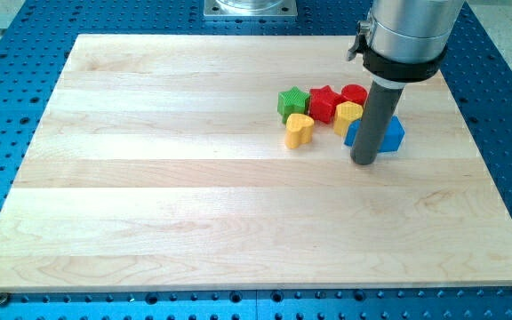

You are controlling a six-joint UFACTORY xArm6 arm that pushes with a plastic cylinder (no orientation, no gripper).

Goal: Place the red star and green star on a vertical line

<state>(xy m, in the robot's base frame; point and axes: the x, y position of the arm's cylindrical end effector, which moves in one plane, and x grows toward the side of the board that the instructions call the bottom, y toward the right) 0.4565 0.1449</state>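
The green star (pixel 291 101) lies at the view's upper middle of the wooden board (pixel 149 178). The red star (pixel 324 102) sits right beside it on the view's right, touching or nearly touching. A red round block (pixel 355 94) is to the right of the red star. A yellow heart-like block (pixel 299 130) lies just below the green star. A second yellow block (pixel 348 116) lies below the red blocks. A blue block (pixel 393 133) is partly hidden behind my rod. My tip (pixel 364 163) rests on the board just below the blue block, to the lower right of the red star.
The board lies on a blue perforated table (pixel 7 53). The arm's grey metal base plate (pixel 251 8) shows at the view's top edge. The rod's thick silver housing (pixel 407 31) hangs over the board's upper right.
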